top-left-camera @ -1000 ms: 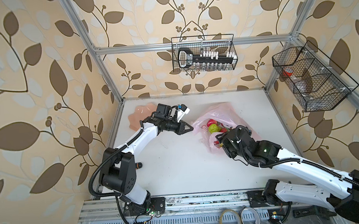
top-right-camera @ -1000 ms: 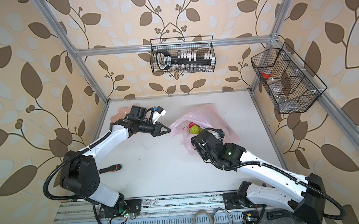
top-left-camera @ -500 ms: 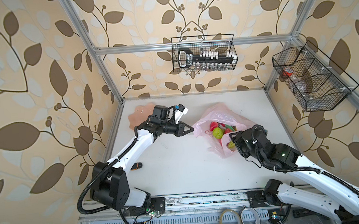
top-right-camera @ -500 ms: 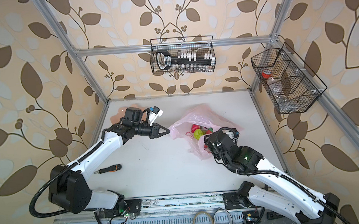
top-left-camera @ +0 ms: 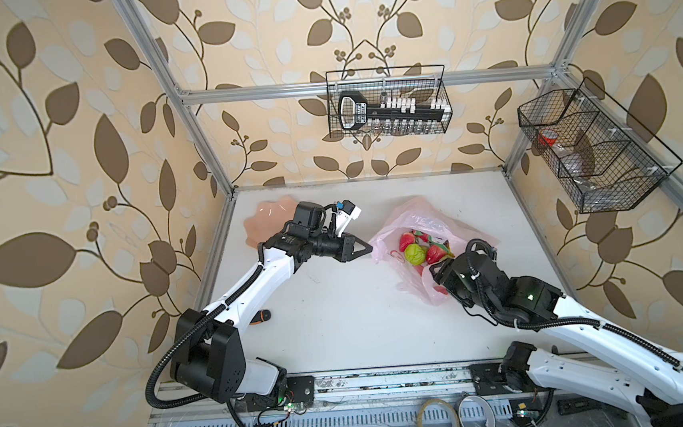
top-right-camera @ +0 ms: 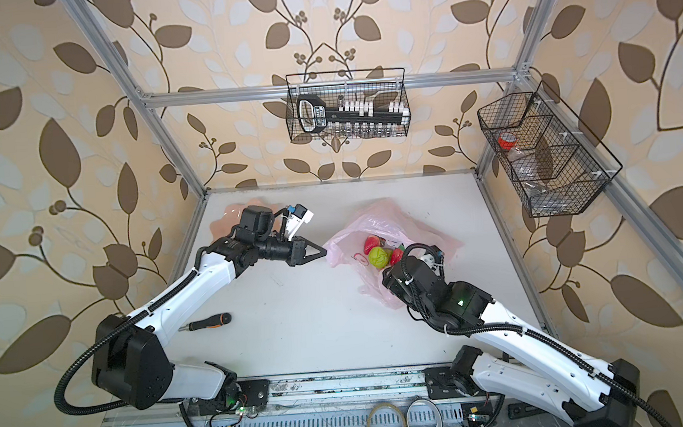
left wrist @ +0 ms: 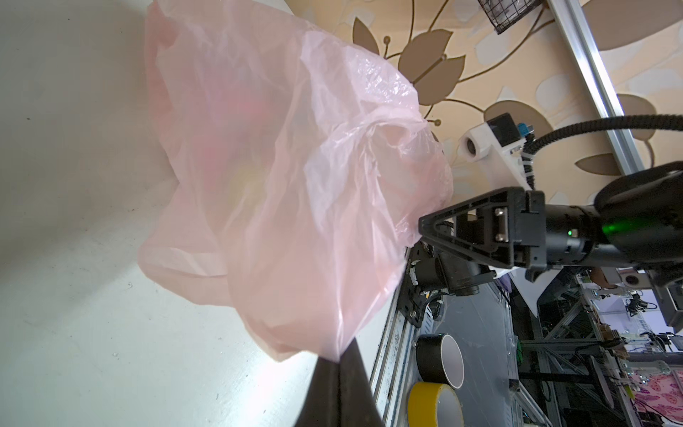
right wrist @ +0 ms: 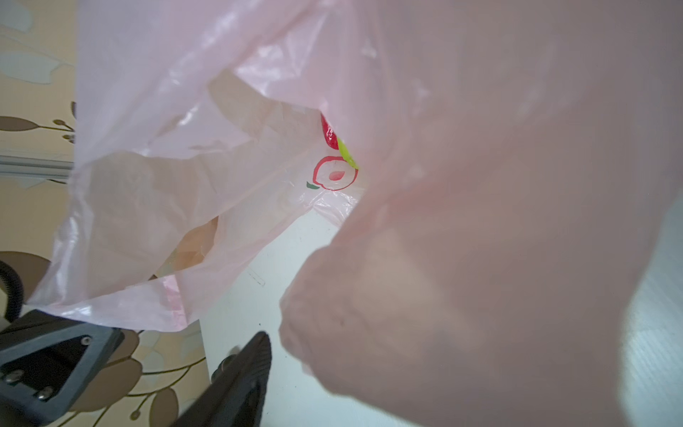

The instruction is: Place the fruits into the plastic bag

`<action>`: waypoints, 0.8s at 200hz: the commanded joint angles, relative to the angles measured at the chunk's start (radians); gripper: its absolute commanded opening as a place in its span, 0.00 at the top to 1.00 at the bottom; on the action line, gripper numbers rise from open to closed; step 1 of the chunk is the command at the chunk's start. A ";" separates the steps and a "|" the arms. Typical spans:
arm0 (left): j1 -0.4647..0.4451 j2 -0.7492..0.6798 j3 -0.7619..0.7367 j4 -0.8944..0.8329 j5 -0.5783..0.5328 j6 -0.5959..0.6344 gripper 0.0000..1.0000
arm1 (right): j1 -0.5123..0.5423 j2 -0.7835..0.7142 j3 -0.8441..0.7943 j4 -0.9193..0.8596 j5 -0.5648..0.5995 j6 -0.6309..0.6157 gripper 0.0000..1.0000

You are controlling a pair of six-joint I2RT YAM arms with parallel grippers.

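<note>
Fruits [top-left-camera: 415, 253] lay inside the plastic bag [top-left-camera: 419, 216], just beyond the left gripper [top-left-camera: 369, 250], whose jaws pinched its rim. Nearer them, the right gripper [left wrist: 428, 227] sat half under film, jaw state unreadable.

Your left arm [top-left-camera: 249, 286] stretches long from its near-side base with the wrist level. The left gripper [top-left-camera: 369, 250] points across toward the middle, jaws pinched tight on the rim of the plastic bag [top-left-camera: 419, 221]. Your right arm [top-left-camera: 590, 328] slants in low from the near right corner. On the right gripper [left wrist: 425, 226] the jaws stand apart: one finger [right wrist: 247, 369] shows well off to one side, its partner hidden behind film. The two grippers are near each other, not touching.
</note>
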 commanded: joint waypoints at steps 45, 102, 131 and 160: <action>-0.004 -0.038 0.008 -0.016 -0.023 -0.007 1.00 | -0.001 0.035 -0.085 0.074 0.065 -0.068 0.52; 0.006 -0.046 0.118 -0.067 -0.011 -0.129 1.00 | -0.029 -0.059 -0.003 0.065 0.011 -0.081 1.00; 0.012 -0.065 0.214 -0.052 -0.016 -0.254 1.00 | -0.144 -0.051 0.154 0.013 -0.110 -0.173 1.00; 0.032 -0.067 0.319 -0.042 -0.054 -0.352 1.00 | -0.299 0.034 0.333 -0.006 -0.293 -0.266 1.00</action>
